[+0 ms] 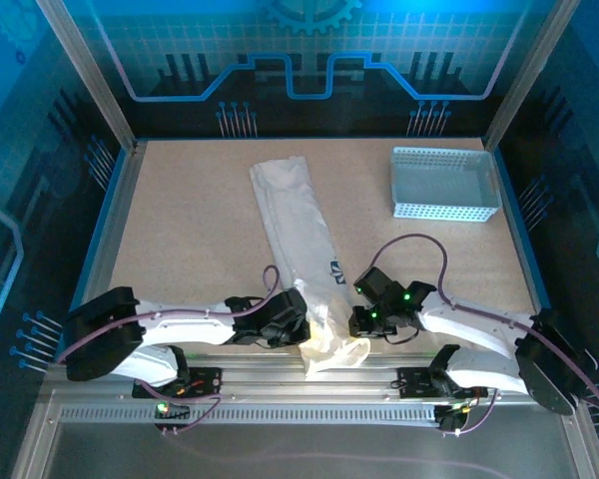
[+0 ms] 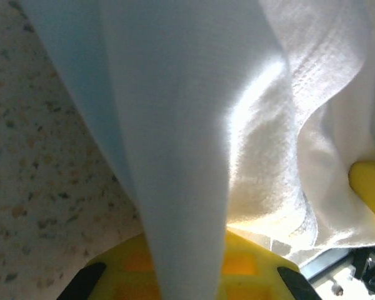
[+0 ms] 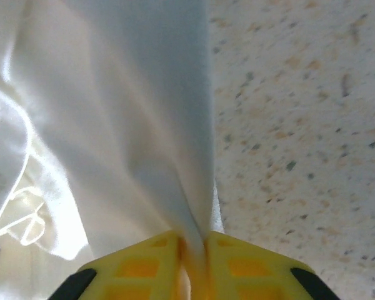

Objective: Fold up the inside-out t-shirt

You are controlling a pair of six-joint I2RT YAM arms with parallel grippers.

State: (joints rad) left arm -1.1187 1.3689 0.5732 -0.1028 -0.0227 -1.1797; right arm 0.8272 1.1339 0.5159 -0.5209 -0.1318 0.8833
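The inside-out t-shirt (image 1: 298,225) lies as a long white strip from the middle of the table back toward its near edge, a small dark logo (image 1: 335,267) on it. Its near end is bunched up between the two arms. My left gripper (image 1: 301,321) is at the bunched end's left side, shut on the cloth. In the left wrist view the t-shirt (image 2: 175,125) runs down between the yellow fingers (image 2: 256,269). My right gripper (image 1: 355,321) is at the right side. There the t-shirt (image 3: 125,112) is between the closing yellow fingers (image 3: 150,265).
A light blue-grey perforated basket (image 1: 444,183) stands at the back right. Speckled tabletop (image 1: 180,230) lies bare left of the shirt and between shirt and basket. A metal rail (image 1: 309,384) runs along the near edge under the arms.
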